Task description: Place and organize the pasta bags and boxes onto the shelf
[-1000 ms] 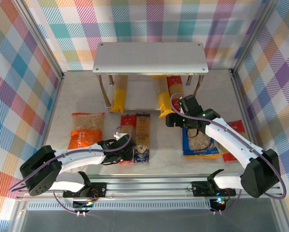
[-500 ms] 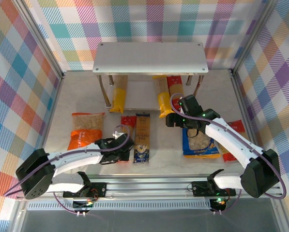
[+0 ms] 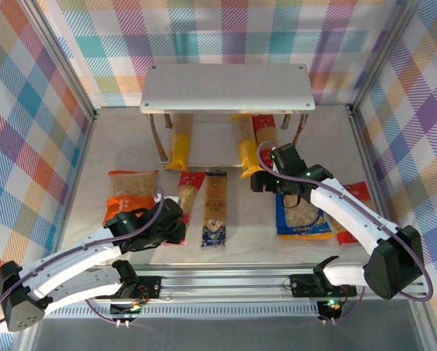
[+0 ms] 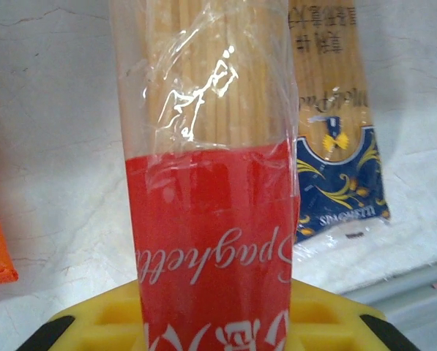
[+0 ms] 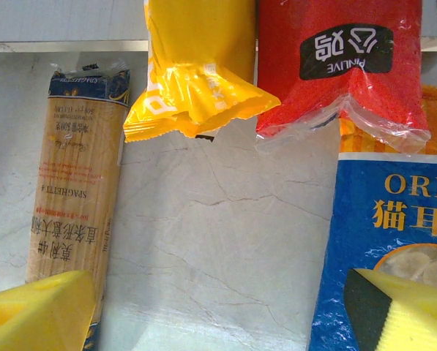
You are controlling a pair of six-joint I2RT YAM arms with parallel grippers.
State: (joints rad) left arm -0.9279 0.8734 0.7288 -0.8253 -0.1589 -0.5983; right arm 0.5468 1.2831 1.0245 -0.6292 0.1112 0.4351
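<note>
My left hand (image 3: pixel 171 222) is closed on the near end of the red spaghetti pack (image 4: pixel 214 219), its yellow fingers (image 4: pixel 94 322) hugging both sides of the wrapper, and the pack slants away from me over the tabletop (image 3: pixel 123 146), between the orange bag (image 3: pixel 130 194) and the tan pack with the dark blue end (image 3: pixel 214 208). My right hand (image 5: pixel 218 307) is spread wide with nothing in it (bare tabletop shows between its fingers), hanging just in front of the shelf (image 3: pixel 225 88) with the tan pack to its left and the blue bag (image 3: pixel 302 216) to its right. One yellow pack (image 5: pixel 196 66) and the second red pack (image 5: pixel 335 66) lie side by side, reaching in under the shelf's top board; the other yellow pack (image 3: pixel 180 150) lies further left beneath it
</note>
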